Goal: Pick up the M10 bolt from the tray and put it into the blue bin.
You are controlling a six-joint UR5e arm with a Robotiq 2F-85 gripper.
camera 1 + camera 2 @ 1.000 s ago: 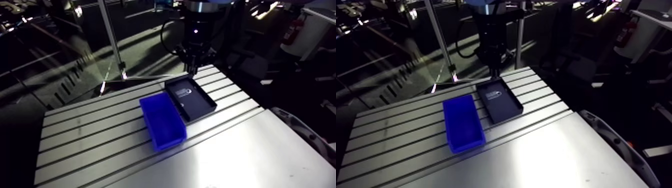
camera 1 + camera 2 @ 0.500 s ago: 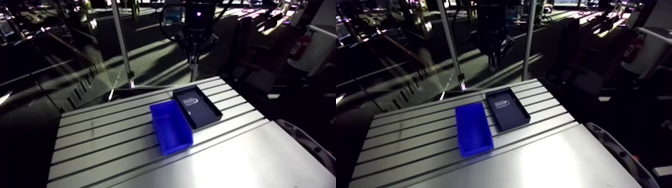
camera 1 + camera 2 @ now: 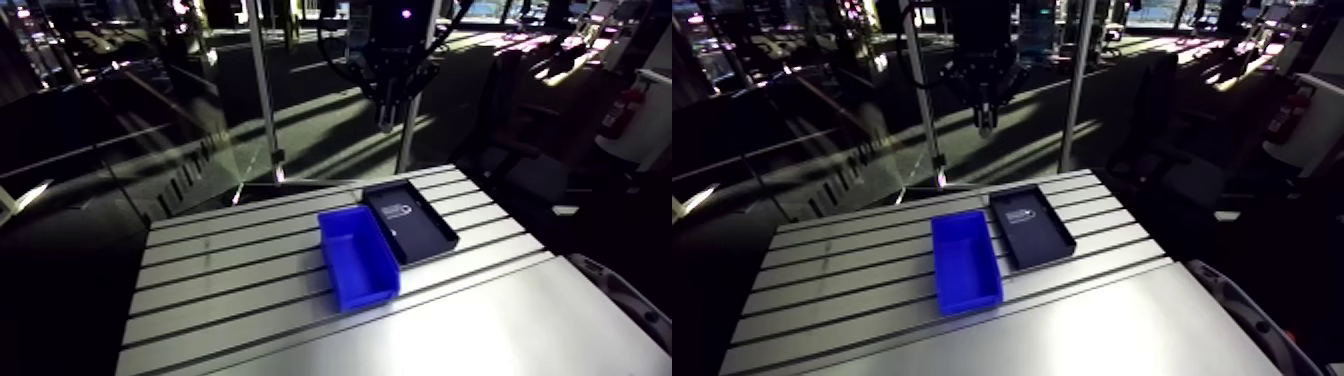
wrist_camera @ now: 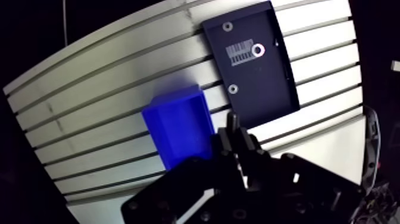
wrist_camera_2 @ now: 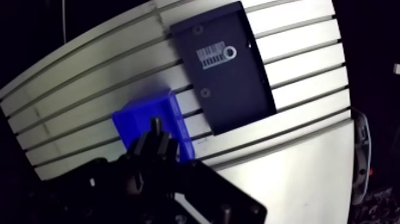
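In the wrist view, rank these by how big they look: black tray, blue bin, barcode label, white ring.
1. black tray
2. blue bin, partly hidden by the gripper, so the gap to the tray is unsure
3. barcode label
4. white ring, clearly smallest

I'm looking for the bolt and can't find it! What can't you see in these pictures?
- The bolt: the small round bits in the tray are too small to name in either view.
- Whether the tool holds anything: too dark in the wrist view, too small in the arm view.
- One corner of the blue bin: covered by the tool, wrist view.
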